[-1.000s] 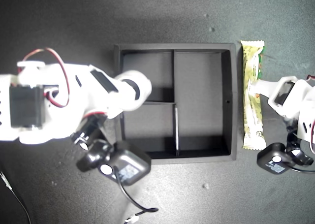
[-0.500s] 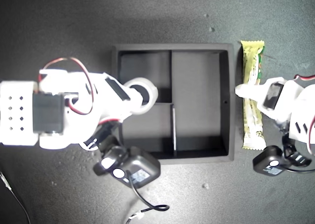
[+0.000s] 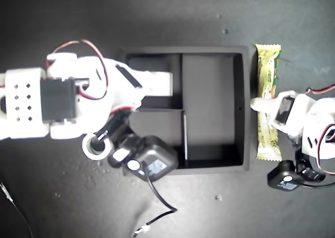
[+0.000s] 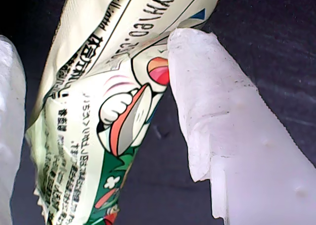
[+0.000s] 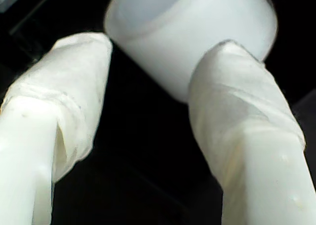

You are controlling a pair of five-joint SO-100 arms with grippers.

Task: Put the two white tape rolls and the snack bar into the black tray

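The black tray sits mid-table. My second gripper hangs open over the tray's small compartment at the exterior view's upper left. A white tape roll lies tilted just past its fingertips, one tip overlapping its wall. Another white tape roll rests on the table beside the tray's left wall in the exterior view, partly under that arm. The snack bar lies along the tray's right wall, outside it. My first gripper is open and straddles it, one fingertip touching the wrapper.
A black cable trails from the second arm's camera toward the exterior view's bottom edge. A thin wire crosses the exterior view's bottom left corner. The tabletop is dark grey.
The second arm swung toward the exterior view's top, carrying a tape roll from the tray's middle divider into the upper-left compartment and uncovering the other roll. The first gripper came down over the snack bar.
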